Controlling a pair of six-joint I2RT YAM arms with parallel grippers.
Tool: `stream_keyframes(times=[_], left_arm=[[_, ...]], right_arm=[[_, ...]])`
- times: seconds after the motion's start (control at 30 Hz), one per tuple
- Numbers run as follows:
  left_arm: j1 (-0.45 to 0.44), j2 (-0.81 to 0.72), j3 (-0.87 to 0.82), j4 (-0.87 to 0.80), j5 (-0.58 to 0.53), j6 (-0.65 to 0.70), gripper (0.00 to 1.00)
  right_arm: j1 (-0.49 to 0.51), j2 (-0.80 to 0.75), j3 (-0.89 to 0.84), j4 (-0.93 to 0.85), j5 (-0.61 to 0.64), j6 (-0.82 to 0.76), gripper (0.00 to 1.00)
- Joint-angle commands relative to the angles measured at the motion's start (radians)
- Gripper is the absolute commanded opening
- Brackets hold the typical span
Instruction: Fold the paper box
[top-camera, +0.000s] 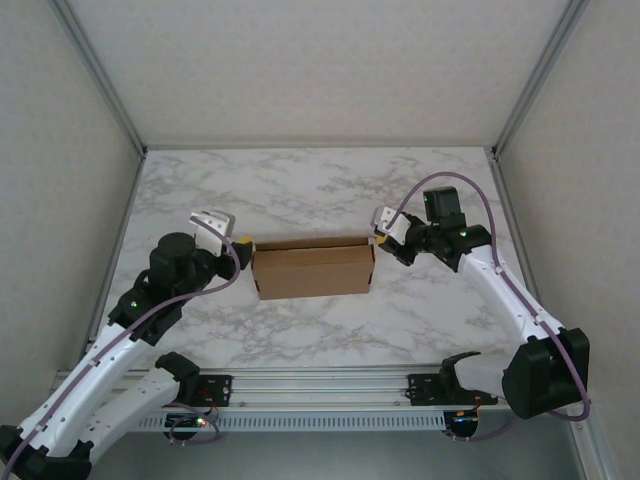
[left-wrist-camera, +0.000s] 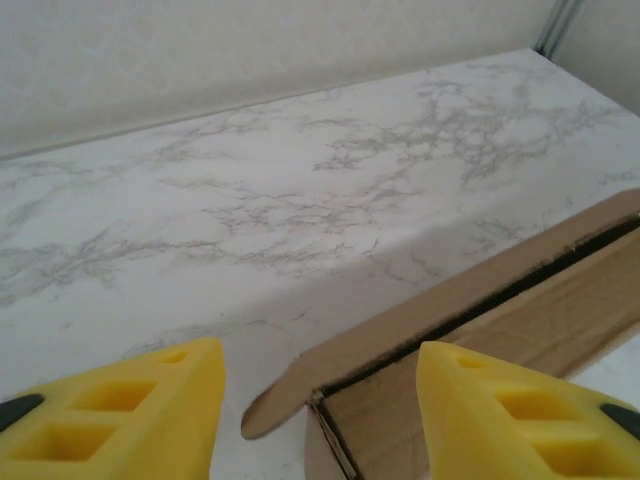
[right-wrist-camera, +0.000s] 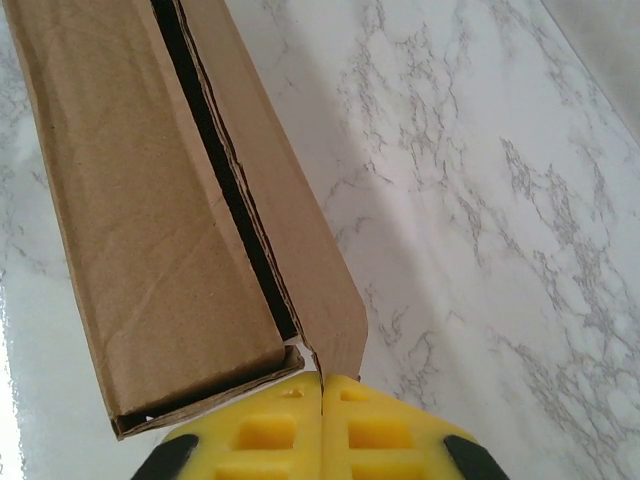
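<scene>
- Brown cardboard: the paper box (top-camera: 313, 270) lies lengthwise, left to right, between the two arms.
- The left gripper (top-camera: 242, 247) sits at its left end, jaws apart.
- The right gripper (top-camera: 380, 240) sits at its right end, jaws pressed together.

No text, label, brand, number or sign can be read anywhere. The paper box (top-camera: 313, 270), at the centre of the top view, shows only plain brown cardboard. The marbled table (top-camera: 330, 190), running from it toward 12 o'clock, carries grey veining and no markings.
</scene>
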Motion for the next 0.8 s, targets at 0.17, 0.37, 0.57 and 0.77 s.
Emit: stream_keyframes(times=[0.17, 0.37, 0.57, 0.77], left_arm=[[-0.010, 0.007, 0.067, -0.125, -0.057, 0.304, 0.60], [-0.008, 0.049, 0.070, -0.204, -0.182, 0.509, 0.65], [-0.008, 0.145, 0.121, -0.320, -0.028, 0.612, 0.68], [-0.004, 0.224, 0.096, -0.276, -0.059, 0.628, 0.66]], right_arm=[[0.011, -0.026, -0.016, 0.014, -0.040, 0.024, 0.03], [0.026, -0.052, -0.040, 0.047, -0.034, 0.033, 0.03], [0.032, -0.071, -0.072, 0.076, -0.033, 0.044, 0.03], [0.033, -0.090, -0.096, 0.098, -0.027, 0.052, 0.03]])
